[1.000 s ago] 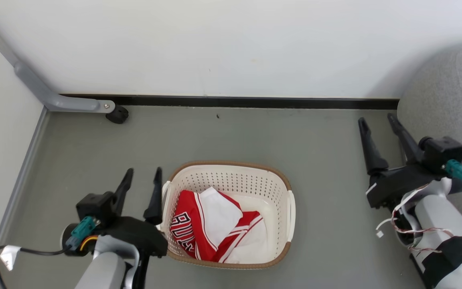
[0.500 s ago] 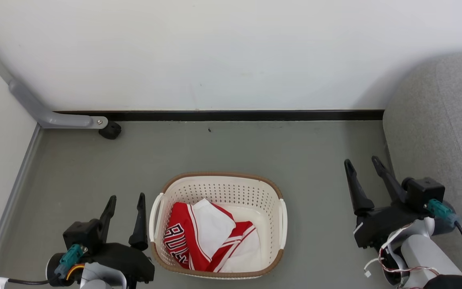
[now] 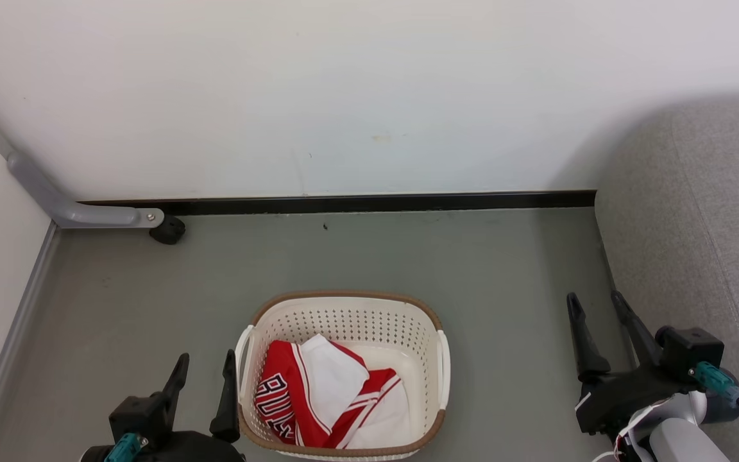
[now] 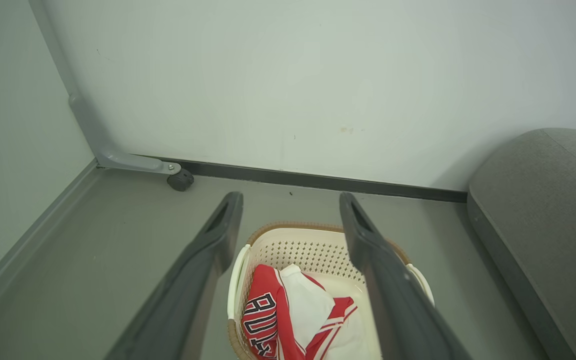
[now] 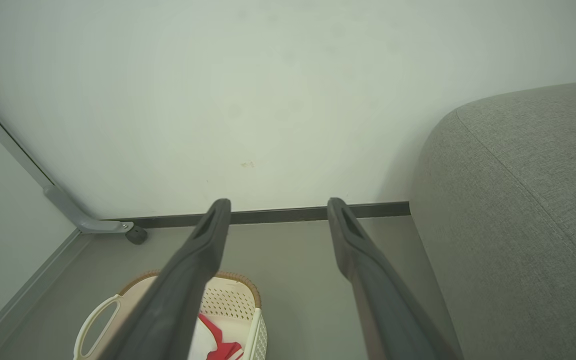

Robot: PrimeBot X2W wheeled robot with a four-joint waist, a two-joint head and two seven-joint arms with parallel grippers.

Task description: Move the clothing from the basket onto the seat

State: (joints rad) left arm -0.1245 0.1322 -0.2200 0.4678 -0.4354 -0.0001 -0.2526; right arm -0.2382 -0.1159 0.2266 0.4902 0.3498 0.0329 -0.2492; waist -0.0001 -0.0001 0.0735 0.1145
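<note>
We are only lifting our view, so the left gripper [image 3: 208, 355] and right gripper [image 3: 594, 296] are hanging wide open and empty beside the basket [image 3: 344, 314] — the clothing [image 3: 318, 404] is still lying inside it, ungrasped.

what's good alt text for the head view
A cream laundry basket holding crumpled red and white clothing sits on a grey floor before a white wall. The open left claw is close beside its left side; the open right claw is farther right, next to a grey sofa.
</note>
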